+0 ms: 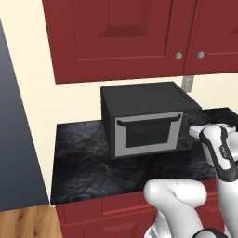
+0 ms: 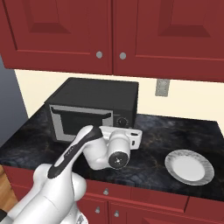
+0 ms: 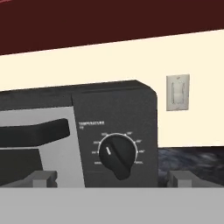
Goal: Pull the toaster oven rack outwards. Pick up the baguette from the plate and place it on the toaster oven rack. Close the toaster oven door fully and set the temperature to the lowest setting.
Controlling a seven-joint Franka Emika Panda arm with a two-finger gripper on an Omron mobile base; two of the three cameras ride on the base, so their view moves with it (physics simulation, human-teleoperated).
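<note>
Nearest the cameras, the white arm [image 2: 83,151] reaches forward over the front edge of the dark marbled counter [image 1: 83,162], its wrist level with the right end of the toaster oven [image 1: 148,118]. The pincer [image 3: 111,177] stands with its jaws wide apart and nothing between them; in the hand view its two grey fingertips [image 3: 43,178] rise at either side of the lower frame, straddling the control panel without touching it. Directly ahead of the pincer is the temperature knob [image 3: 117,155], a round black dial ringed with small white markings under the word "temperature"; the setting it points to cannot be read. To the left of the panel, the toaster oven door [image 1: 148,134] sits upright and closed against the oven's front, its dark handle bar [image 1: 148,121] running along the top edge above the glass window. The rack and the baguette cannot be made out behind the dark glass. In the right base view a white plate [image 2: 189,166] lies on the counter well to the right of the oven, with no bread on it. Behind the oven, a wall outlet [image 2: 162,87] is set in the cream backsplash, and red cabinets [image 2: 113,30] hang above.
</note>
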